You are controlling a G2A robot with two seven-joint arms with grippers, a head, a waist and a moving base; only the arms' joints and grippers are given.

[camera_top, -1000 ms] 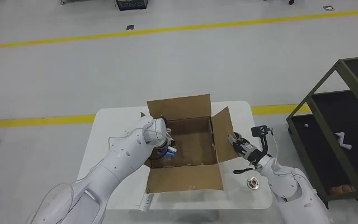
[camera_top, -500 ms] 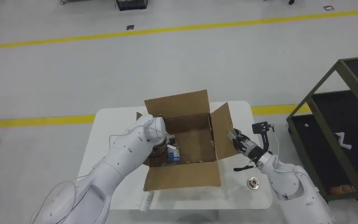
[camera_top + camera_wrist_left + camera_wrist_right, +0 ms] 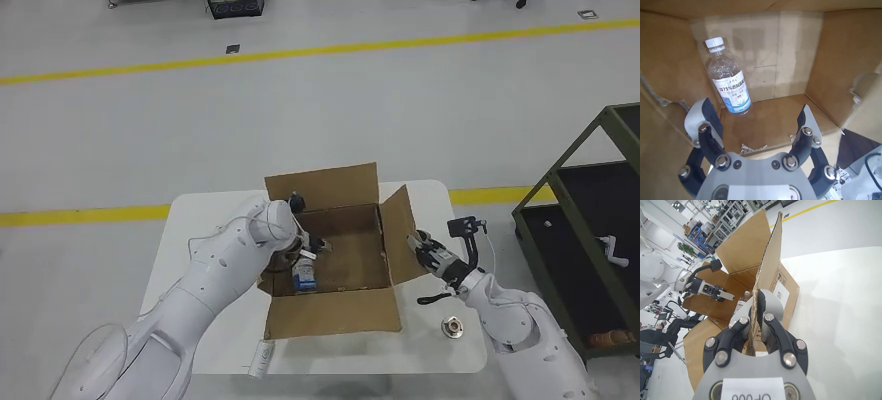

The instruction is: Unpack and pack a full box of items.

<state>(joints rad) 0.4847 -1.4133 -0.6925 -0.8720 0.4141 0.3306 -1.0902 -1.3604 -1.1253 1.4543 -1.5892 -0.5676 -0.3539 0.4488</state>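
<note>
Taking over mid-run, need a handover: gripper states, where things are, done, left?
Left gripper open, in the box opening, short of the bottle, not touching it.
Right gripper shut on a side flap, which stands upright.
Bottle capped, tilted in a box corner.
Done: flaps open, bottle inside.
Left: round part and white item lie on the table outside; pack or unpack phase unclear.

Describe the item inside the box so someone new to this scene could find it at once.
On the white table stands an open cardboard box. In one of its corners, ahead of the open left gripper, sits a clear plastic bottle. Its white cap and blue-and-white label set it apart from the bare brown cardboard around it.
</note>
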